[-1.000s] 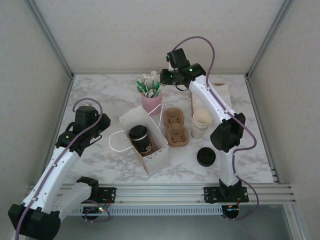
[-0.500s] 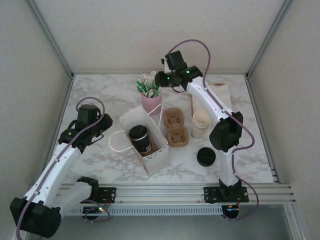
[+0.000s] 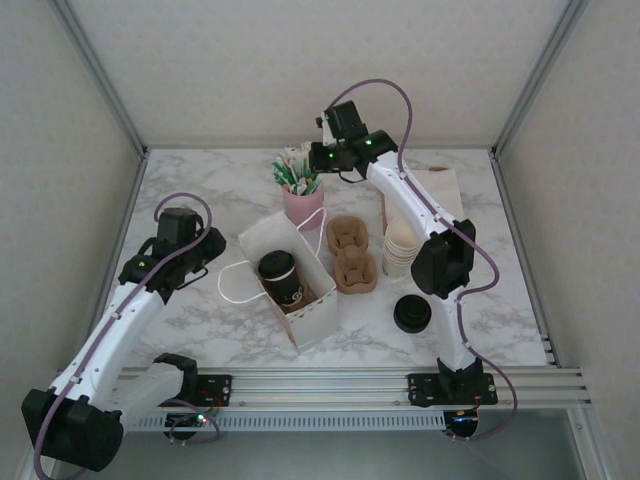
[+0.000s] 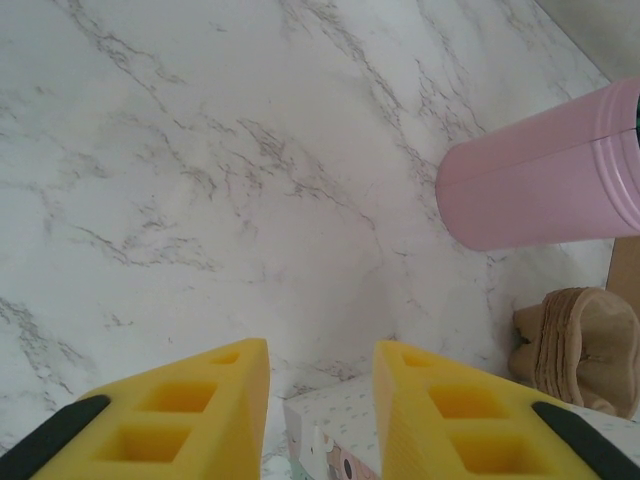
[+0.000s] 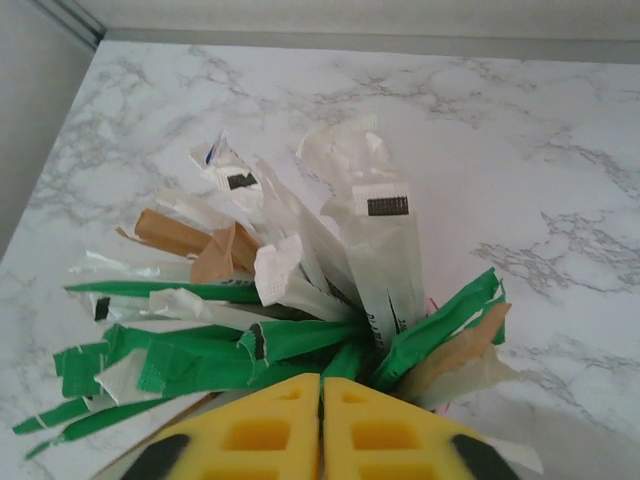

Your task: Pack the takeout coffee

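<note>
Centrally, the takeout coffee (image 3: 280,278) is seen upright inside the white bag (image 3: 314,320);
the left gripper (image 4: 320,400) is held parted, just left of the bag; the right gripper (image 5: 322,430) is pressed closed at upper centre, well apart.

text: none legible | packets (image 5: 385,250): dark printed bars, perhaps barcodes, unreadable

takeout coffee (image 3: 279,277) | black lid, dark side | upright | inside white bag (image 3: 314,319)

Pink cup (image 4: 540,185) cropped right; bag (image 3: 316,322) hides takeout coffee (image 3: 279,270) base.
</note>
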{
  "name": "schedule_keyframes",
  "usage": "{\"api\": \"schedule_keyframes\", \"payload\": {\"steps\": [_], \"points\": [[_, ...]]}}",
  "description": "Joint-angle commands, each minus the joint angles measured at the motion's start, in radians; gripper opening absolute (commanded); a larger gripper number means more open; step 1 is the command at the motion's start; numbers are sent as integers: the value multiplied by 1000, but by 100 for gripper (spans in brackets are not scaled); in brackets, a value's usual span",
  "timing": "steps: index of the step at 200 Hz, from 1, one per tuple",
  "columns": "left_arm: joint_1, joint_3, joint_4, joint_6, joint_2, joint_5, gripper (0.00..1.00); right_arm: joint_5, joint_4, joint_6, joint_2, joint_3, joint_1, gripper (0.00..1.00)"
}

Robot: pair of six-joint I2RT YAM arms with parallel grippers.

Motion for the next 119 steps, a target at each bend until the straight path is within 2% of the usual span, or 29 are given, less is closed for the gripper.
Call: {"api": "schedule_keyframes", "payload": {"steps": [1, 62, 119], "points": [[-9, 39, -6, 23, -2, 10, 32, -9, -30, -7, 2, 56, 12, 2], [-8, 35, -12, 20, -22, 4, 32, 20, -85, -25, -49, 111, 26, 0], [-9, 45, -18, 24, -47, -15, 32, 107, -154, -87, -265, 130, 74, 0]]}}
